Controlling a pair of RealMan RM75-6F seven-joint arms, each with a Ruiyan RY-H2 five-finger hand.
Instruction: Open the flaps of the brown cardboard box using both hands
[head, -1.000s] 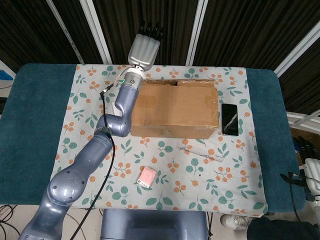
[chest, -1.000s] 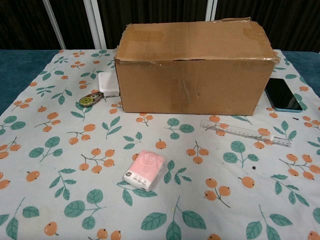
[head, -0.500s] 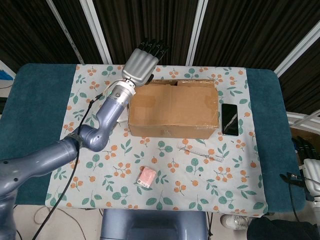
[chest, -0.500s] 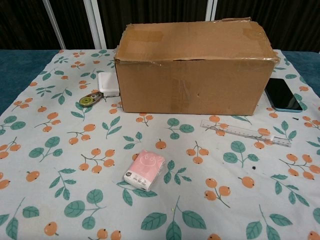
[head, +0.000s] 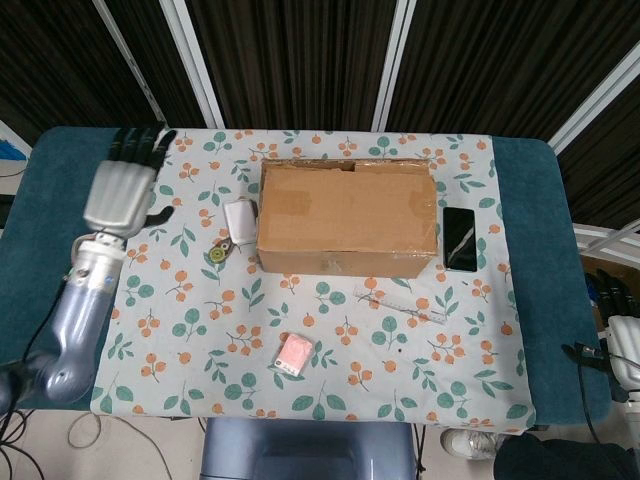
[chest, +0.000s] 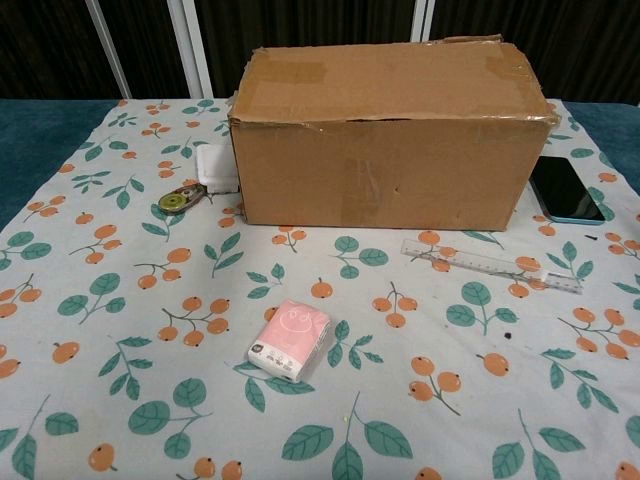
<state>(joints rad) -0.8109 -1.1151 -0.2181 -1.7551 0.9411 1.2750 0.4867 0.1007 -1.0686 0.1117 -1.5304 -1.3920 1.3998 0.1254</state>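
The brown cardboard box (head: 347, 218) lies lengthwise at the middle back of the floral cloth, its taped top flaps lying flat and closed. The chest view shows its front face and top (chest: 390, 140) with no hand near it. My left hand (head: 122, 185) hovers far to the left, over the cloth's left edge, well apart from the box. Its fingers are stretched out and it holds nothing. My right hand (head: 620, 330) shows only partly at the right border, beyond the table's edge, with its dark fingers pointing up and nothing in it.
A black phone (head: 460, 238) lies just right of the box, a clear ruler (head: 400, 303) in front of it. A white charger (head: 238, 215) and a small round tape measure (head: 218, 254) sit by the box's left end. A pink tissue pack (chest: 291, 339) lies near the front.
My left arm has swung away from the box's rear left corner to the far left side of the table. The box stays closed. The right hand has not moved.
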